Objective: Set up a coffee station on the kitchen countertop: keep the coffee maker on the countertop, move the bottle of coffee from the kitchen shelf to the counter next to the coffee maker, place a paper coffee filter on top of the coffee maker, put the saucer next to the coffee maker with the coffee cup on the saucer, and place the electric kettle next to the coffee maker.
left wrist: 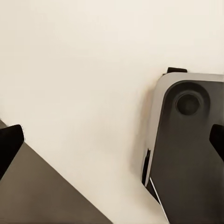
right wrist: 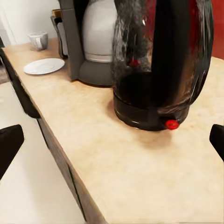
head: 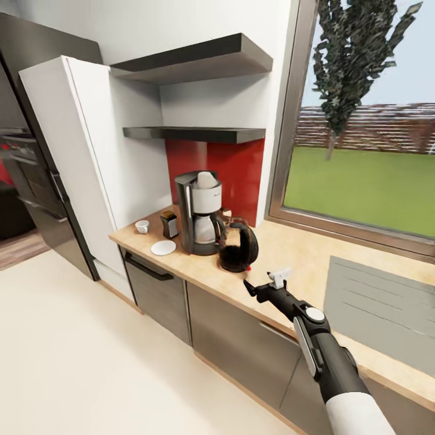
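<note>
Right gripper (head: pixel 252 286) is held nearest, jaws spread wide, nothing pinched, just short of the electric kettle (head: pixel 238 248). On the kitchen countertop (head: pixel 290 254), the coffee maker (head: pixel 199 212) is flanked by kettle, bottle of coffee (head: pixel 170 224), saucer (head: pixel 163 247) and coffee cup (head: pixel 142 226), set apart. Left jaws are open and empty.

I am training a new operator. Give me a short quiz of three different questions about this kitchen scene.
1. True or false: the cup sits on the saucer.
2. Which stands nearest the right gripper? A) jar B) kettle C) saucer
3. Fill in: the filter rests on top of the ____.

Key:
1. False; the cup stands apart from it on the countertop.
2. B
3. coffee maker
</note>
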Robot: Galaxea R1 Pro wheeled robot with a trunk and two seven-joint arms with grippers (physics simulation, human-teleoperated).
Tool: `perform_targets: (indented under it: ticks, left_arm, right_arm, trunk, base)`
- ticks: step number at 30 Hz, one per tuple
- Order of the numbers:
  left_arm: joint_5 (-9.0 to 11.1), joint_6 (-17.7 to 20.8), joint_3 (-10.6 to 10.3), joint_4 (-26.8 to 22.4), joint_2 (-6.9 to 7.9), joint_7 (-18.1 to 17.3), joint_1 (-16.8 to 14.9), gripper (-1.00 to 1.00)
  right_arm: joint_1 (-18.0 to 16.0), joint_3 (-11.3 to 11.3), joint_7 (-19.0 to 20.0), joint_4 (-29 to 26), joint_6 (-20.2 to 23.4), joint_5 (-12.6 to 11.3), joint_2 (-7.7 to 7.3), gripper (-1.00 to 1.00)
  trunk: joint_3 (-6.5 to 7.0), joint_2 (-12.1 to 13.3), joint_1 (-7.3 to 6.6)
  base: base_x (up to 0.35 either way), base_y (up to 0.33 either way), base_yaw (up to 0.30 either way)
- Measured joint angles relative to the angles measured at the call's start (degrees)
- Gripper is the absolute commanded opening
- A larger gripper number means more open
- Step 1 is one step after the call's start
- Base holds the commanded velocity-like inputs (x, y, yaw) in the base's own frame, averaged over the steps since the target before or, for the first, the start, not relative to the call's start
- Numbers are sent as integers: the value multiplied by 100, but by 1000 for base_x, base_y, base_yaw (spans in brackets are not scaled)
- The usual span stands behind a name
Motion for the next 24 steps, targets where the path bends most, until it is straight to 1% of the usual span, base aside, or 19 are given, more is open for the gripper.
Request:
perform_targets:
  ticks: [12, 16, 21, 22, 24]
  left_arm:
    - [-9, -13, -9, -8, 17, 0, -57, 100]
    - [-9, -12, -14, -28, 14, -6, -68, 100]
    - [-18, -27, -25, -57, 10, -25, -73, 100]
    - [-25, -36, -29, -59, 10, -30, -75, 100]
    - [-53, -45, -37, -61, 5, -35, -74, 100]
  right_arm:
    - [0, 3, 13, -24, -5, -8, 0, 100]
    - [0, 3, 14, -17, -3, -8, 4, 100]
    - [0, 3, 6, 58, 0, -8, 32, 100]
    - [0, 4, 6, 106, 3, -5, 50, 100]
    - [2, 5, 1, 386, -10, 1, 62, 100]
  trunk:
    - [0, 3, -1]
    - [0, 2, 0]
    - [0, 2, 0]
    - [0, 2, 0]
    - [0, 3, 0]
  base:
    - [-17, 285, 0]
    - [0, 95, 0]
    - [0, 14, 0]
    - [0, 3, 0]
    - [0, 2, 0]
